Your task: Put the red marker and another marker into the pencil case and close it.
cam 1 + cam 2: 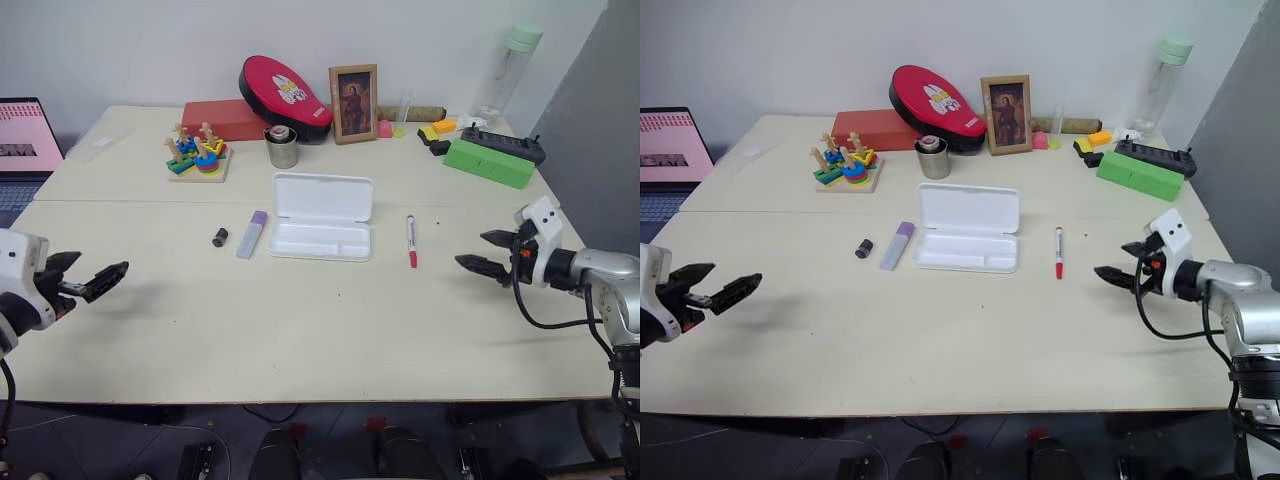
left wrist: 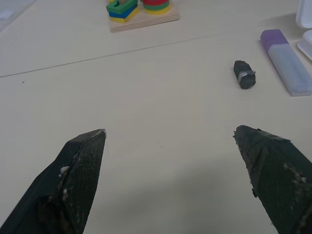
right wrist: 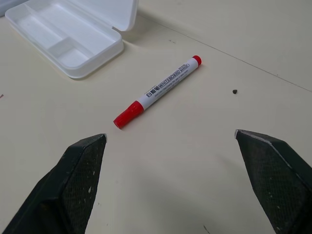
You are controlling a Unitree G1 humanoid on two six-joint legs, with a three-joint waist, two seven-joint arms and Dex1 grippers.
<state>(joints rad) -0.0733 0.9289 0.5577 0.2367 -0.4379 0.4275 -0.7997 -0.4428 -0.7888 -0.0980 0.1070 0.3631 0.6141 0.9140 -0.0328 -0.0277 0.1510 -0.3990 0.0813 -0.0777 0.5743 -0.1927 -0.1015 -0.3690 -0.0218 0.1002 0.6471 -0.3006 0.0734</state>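
From my seat: pencil case [image 1: 321, 217] lay open mid-table [image 1: 300, 330], lid toward the back. Red marker [image 1: 410, 241] lay just right of it, the other marker [image 1: 252, 233] just left, a small cylinder [image 1: 219, 237] further left. Stacking toy [image 1: 198, 155] sat behind those.

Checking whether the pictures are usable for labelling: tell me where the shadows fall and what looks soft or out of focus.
Left eye view: even light, faint shadow under the left gripper, sharp pencil case. Right wrist view: red marker crisp with readable print, near fingers softer. Left wrist view: lavender marker slightly soft.
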